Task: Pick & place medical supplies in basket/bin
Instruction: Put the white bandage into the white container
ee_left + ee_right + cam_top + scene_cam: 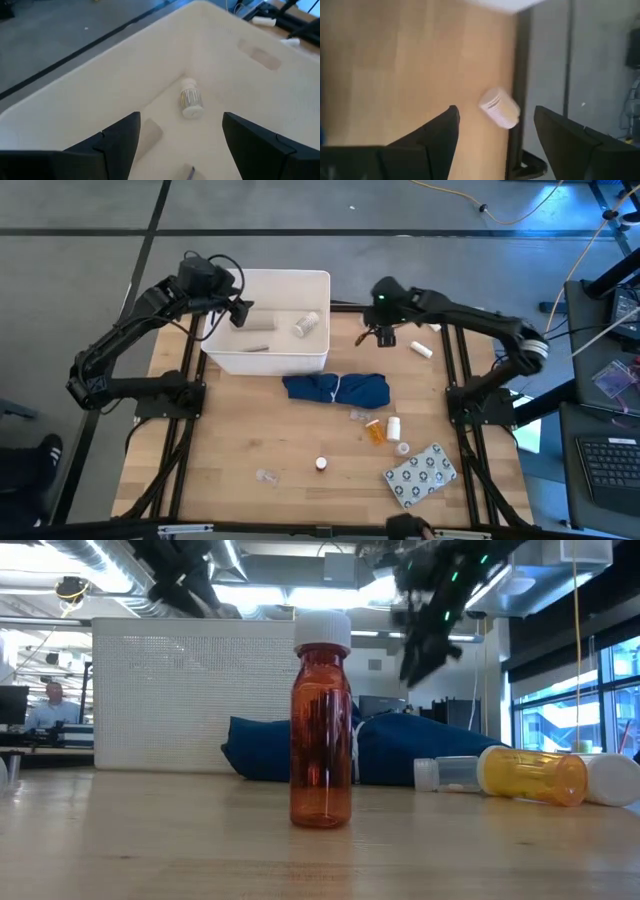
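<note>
Left hand [243, 310] hangs over the white tub [318, 356], fingers [117, 142] spread, nothing held. Below it in the tub lies a small vial [190, 98], with two more items beside it.

Right hand [383, 335] is above the surface [230, 440] near its far edge, fingers [437, 137] spread, empty; a white gauze roll [498, 108] lies under it.

Blue cloth [337, 390], orange bottle [374, 431], blister pack [420, 475] remain out on the surface.

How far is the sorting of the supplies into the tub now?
Partly done: the white tub already holds a vial. The left pincer hangs open over the tub, empty. The right pincer is open above a white roll. The orange bottle, the small red bottle and the dotted pack remain.
</note>
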Controlling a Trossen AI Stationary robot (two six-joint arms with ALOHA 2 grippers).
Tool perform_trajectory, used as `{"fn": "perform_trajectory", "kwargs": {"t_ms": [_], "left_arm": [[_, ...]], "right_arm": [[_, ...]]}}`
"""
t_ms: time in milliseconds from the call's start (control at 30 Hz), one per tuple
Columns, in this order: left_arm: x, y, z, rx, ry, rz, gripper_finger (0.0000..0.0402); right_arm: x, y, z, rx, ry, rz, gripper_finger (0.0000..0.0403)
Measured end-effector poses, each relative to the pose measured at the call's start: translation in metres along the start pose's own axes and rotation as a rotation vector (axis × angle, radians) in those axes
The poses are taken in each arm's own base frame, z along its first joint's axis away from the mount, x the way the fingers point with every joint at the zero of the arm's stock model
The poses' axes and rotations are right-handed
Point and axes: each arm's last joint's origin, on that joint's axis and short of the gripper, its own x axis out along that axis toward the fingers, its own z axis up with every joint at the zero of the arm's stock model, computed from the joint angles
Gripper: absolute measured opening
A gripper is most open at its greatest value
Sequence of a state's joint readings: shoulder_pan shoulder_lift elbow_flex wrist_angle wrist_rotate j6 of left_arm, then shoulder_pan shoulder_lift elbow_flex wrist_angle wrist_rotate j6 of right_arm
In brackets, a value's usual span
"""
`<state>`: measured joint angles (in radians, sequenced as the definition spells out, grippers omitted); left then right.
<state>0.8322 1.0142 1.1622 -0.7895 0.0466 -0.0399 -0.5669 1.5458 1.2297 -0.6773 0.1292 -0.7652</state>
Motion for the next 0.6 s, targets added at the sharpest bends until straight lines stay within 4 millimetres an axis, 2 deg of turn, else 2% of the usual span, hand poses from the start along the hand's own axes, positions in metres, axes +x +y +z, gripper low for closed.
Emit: {"fn": "perform_trajectory", "kwargs": {"t_ms": [167,333,600], "left_arm": [[0.000,0.000,-0.003,-0.002,0.033,0.002,0.0272],[0.000,0.000,-0.003,-0.003,0.032,0.002,0.0274],[0.000,0.000,-0.003,-0.004,0.032,0.002,0.0273]], "right_arm": [[0.052,-0.002,-0.009,-0.117,0.105,0.069,0.0257],[0.095,-0.010,-0.017,-0.207,0.202,-0.003,0.0257],[0.131,-0.011,-0.033,-0.358,0.237,0.064,0.0257]]}}
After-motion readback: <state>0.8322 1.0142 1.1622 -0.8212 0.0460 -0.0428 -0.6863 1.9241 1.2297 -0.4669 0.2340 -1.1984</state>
